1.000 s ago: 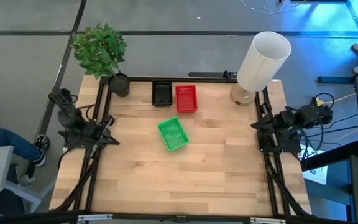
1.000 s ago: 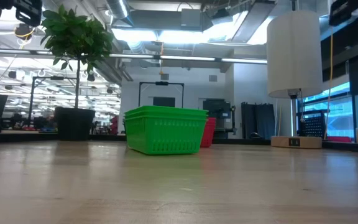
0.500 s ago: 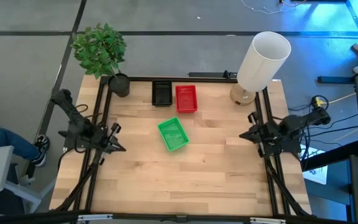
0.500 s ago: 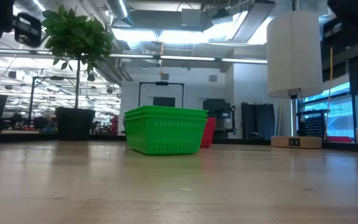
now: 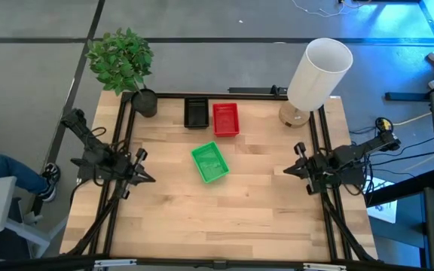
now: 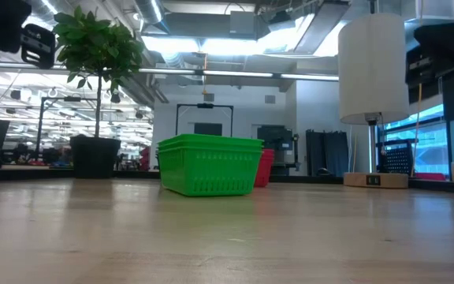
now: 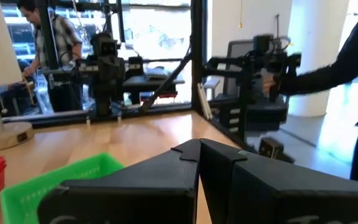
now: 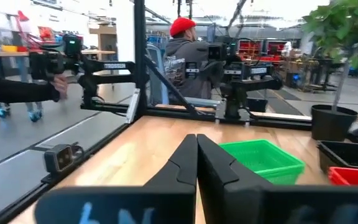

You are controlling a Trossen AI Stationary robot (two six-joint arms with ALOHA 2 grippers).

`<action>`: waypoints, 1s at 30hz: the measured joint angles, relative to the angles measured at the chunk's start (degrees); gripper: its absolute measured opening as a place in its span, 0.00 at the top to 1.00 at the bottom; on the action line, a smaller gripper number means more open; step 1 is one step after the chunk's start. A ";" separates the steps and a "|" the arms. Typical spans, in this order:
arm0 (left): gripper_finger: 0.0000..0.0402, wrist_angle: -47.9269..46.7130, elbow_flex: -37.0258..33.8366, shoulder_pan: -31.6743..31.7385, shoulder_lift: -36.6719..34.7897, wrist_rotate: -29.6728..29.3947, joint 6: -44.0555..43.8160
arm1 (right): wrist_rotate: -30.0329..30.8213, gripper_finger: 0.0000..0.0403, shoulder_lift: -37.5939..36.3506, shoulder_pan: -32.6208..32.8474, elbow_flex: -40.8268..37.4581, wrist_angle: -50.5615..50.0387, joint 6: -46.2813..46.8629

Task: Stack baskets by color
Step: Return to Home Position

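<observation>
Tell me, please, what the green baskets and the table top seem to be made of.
Green baskets: probably plastic, bright and slightly glossy; the walls are a fine moulded mesh under a smooth rim.
Table top: apparently pale wood, matt; joined strips with visible grain, though it could be veneer.

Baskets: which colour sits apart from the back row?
The bright green plastic mesh baskets, angled near the table's middle; the black mesh baskets and red mesh baskets sit together at the back edge.
</observation>
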 joint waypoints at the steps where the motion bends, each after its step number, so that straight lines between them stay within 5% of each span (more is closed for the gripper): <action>1: 1.00 -0.70 0.00 0.01 0.00 -0.29 0.00 | 0.58 1.00 -0.03 0.00 0.00 -0.03 -0.21; 30: 1.00 -2.66 0.00 -0.01 0.07 -0.80 0.01 | 3.28 0.97 0.00 0.00 0.04 -2.03 -0.23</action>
